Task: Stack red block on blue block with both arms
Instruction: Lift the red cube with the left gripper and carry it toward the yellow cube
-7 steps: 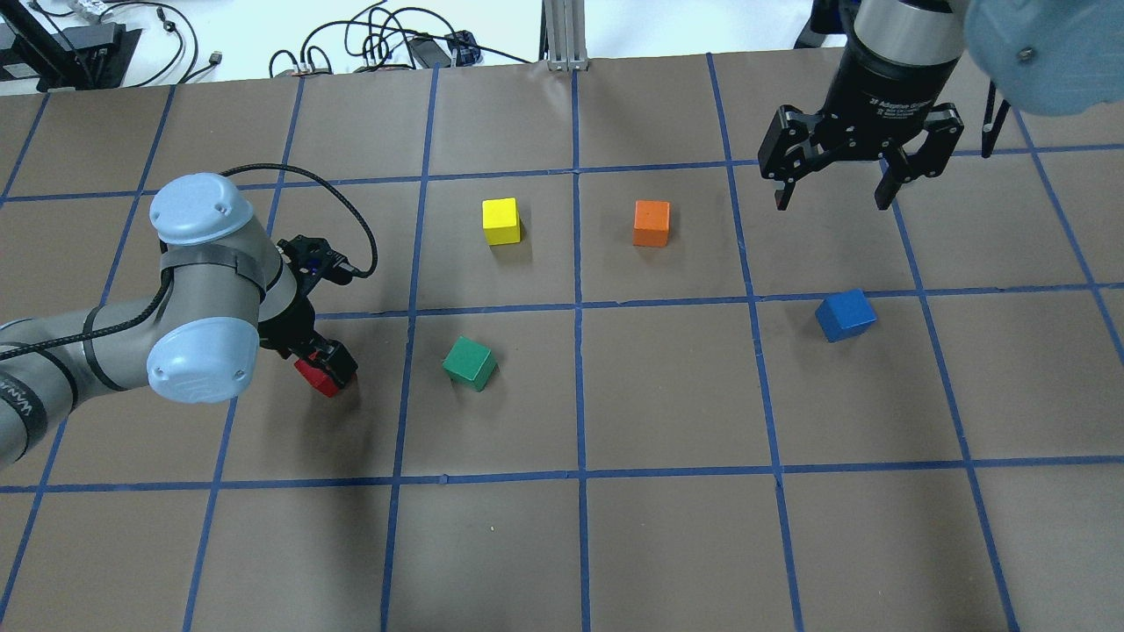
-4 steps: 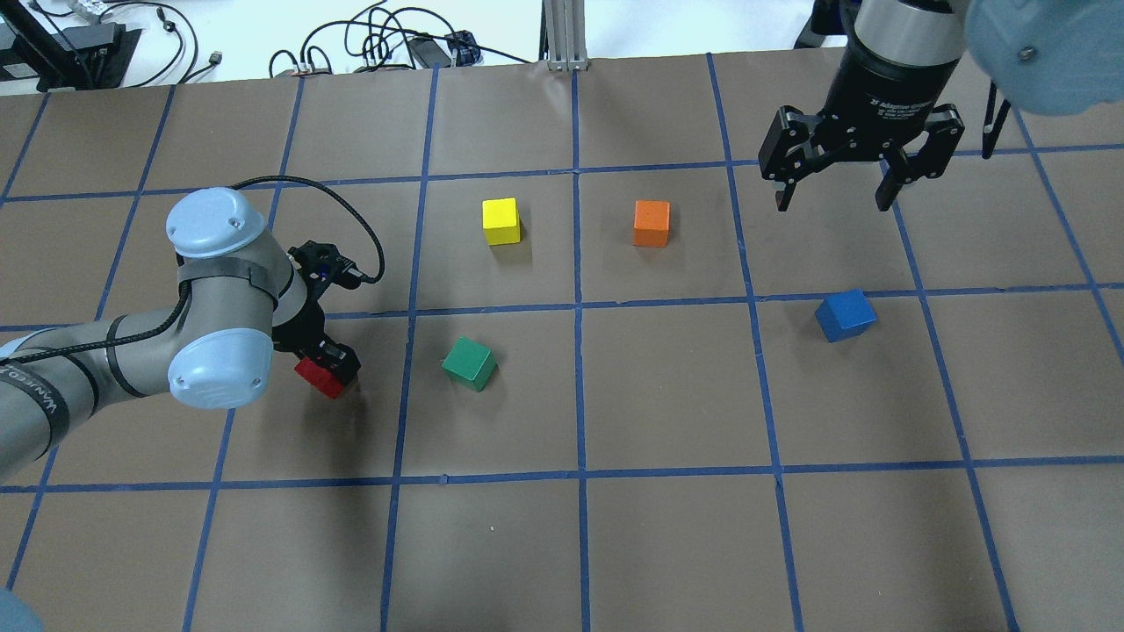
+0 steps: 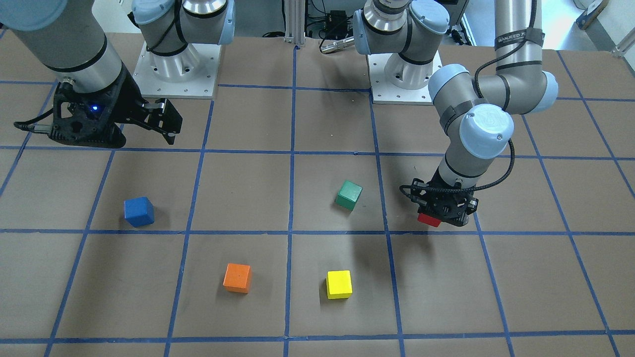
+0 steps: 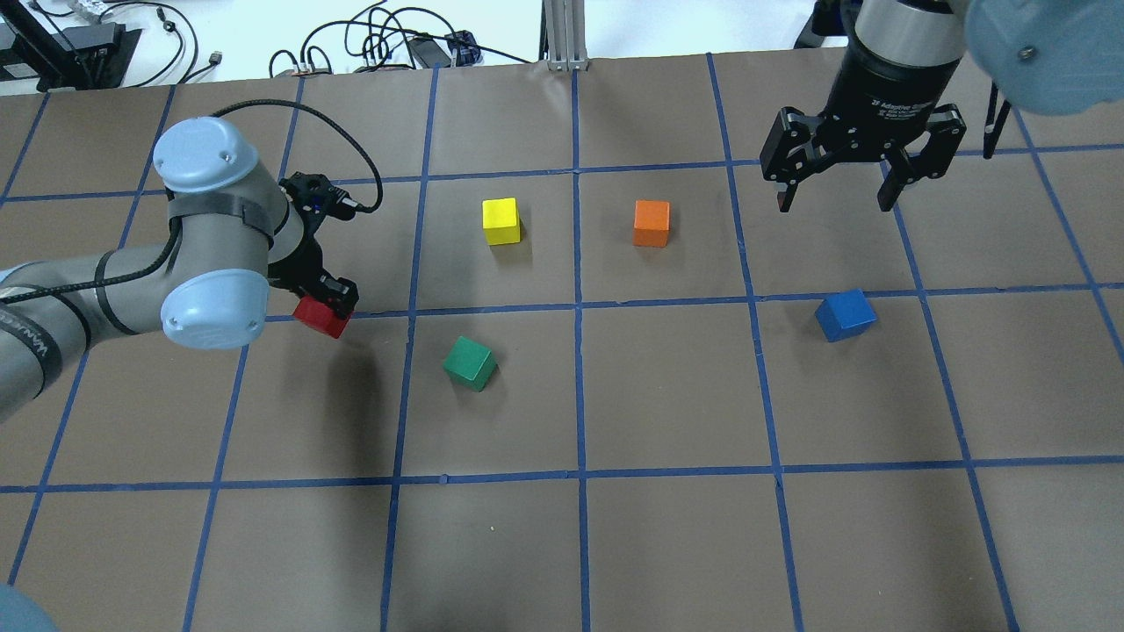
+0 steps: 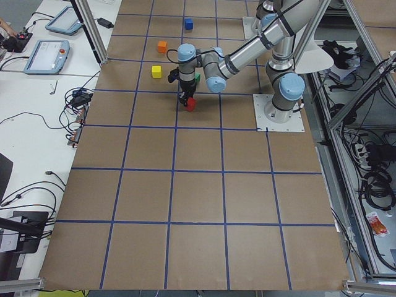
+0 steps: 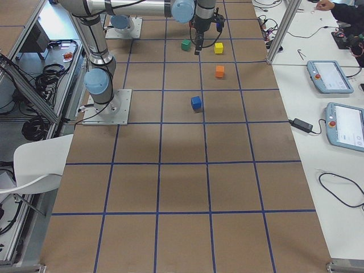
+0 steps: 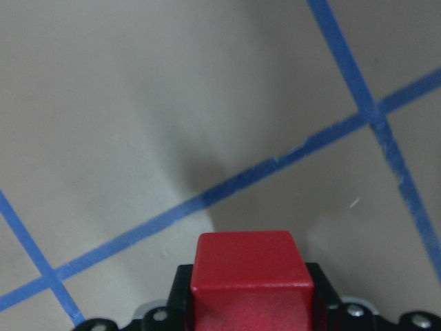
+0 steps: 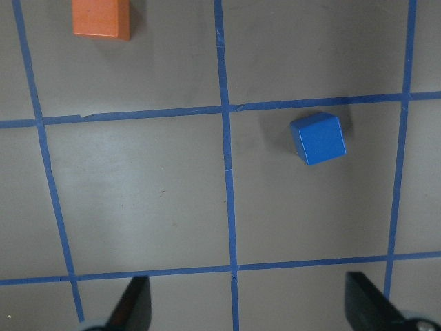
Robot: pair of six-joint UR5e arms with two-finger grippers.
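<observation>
The left hand is clenched on the red block and holds it just above the counter, over a blue tape line. The green block lies near it, toward the middle. The blue block sits on the counter well apart, on the robot's right side. The right hand hangs released and spread wide, beyond the blue block and not touching it.

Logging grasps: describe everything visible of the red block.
The red block is a small matte cube, clamped on opposite sides between the left tool's black fingers, its lower part sticking out below them. It seems held clear of the table, near a blue tape line, touching nothing else.
</observation>
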